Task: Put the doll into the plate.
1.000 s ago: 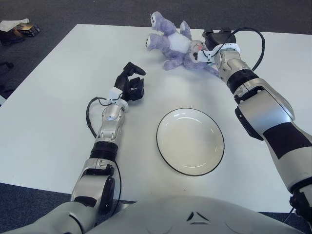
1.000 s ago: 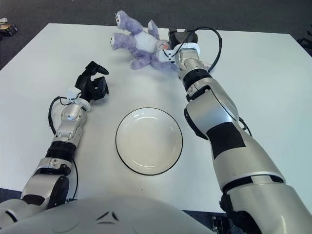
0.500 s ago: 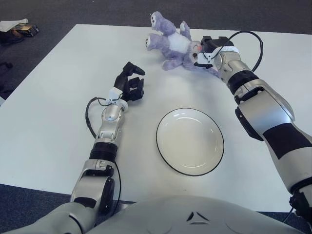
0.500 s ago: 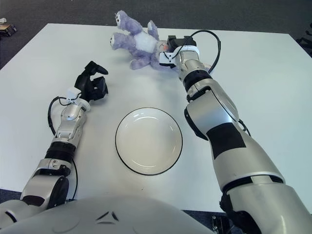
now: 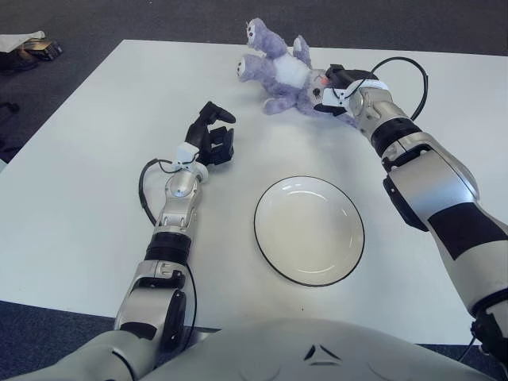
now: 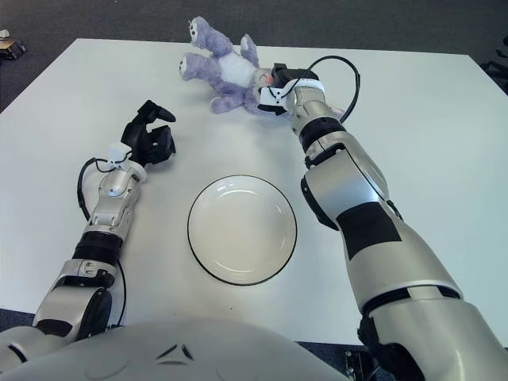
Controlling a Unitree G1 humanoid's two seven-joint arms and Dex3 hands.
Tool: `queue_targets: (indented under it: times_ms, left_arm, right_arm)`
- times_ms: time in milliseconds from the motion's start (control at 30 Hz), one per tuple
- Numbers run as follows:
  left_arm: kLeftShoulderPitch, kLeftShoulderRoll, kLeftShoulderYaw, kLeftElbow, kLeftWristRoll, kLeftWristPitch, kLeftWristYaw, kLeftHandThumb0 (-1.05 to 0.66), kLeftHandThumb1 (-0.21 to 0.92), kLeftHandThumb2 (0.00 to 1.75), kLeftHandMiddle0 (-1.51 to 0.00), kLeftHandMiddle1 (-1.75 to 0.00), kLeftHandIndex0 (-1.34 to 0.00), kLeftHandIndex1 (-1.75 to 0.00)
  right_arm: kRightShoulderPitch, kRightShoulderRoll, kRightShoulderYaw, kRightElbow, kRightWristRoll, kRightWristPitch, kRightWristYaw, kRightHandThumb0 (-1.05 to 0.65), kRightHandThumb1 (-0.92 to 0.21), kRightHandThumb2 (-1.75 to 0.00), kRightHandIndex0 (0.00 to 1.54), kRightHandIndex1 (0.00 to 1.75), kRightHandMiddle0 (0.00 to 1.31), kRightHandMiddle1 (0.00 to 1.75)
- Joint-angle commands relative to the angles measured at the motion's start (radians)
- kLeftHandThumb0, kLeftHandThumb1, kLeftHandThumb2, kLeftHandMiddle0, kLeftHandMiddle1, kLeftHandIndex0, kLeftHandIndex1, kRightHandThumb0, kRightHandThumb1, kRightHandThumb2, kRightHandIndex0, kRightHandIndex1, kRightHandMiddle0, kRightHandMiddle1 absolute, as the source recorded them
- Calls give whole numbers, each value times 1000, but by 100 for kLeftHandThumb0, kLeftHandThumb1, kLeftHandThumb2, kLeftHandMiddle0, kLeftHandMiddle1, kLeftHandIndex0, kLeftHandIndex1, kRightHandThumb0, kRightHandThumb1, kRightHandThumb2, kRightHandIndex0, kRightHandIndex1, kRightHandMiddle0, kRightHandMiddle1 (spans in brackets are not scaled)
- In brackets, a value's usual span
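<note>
A purple plush doll lies on its back near the far edge of the white table, legs pointing to the left. My right hand is at the doll's head on its right side, dark fingers curled against the head. An empty white plate with a dark rim sits nearer to me, below the doll. My left hand shows to the left of the plate, fingers relaxed and holding nothing.
The white table is bordered by dark floor at the back and left. A few small items lie on the floor beyond the far left corner. A black cable loops over my right wrist.
My right hand has dropped from above the doll's head and turned left onto it, fingers closing against the head. The doll barely shifted. The left arm stayed still.
</note>
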Motion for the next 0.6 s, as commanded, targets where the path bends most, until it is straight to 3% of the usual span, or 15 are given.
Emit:
queue_targets:
  times_ms: [0,367,433,567]
  left_arm:
    - [62,-17,-1,22,1,-7,10,-39,64,90,-100,-175,-36,-175]
    - [65,-21,-3,12,2,8,13,-39,65,89,-100,-175,-36,-175]
    - [65,-20,-4,13,6,4,16,-39,65,89,-100,-175,-36,-175]
    - [65,-18,-7,12,14,-4,20,-39,65,90,-100,-175,-36,-175]
  right_arm:
    - [37,24,1,6,6,-5,26,-97,-92,-66,26,78,0,84]
    - [85,50,-13,8,12,4,-95,-92,-92,-58,15,75,0,85]
    - [94,54,-19,8,14,6,-127,-90,-92,-57,13,80,0,85]
    - [105,59,-23,8,12,3,-172,-86,-92,-56,10,109,0,94]
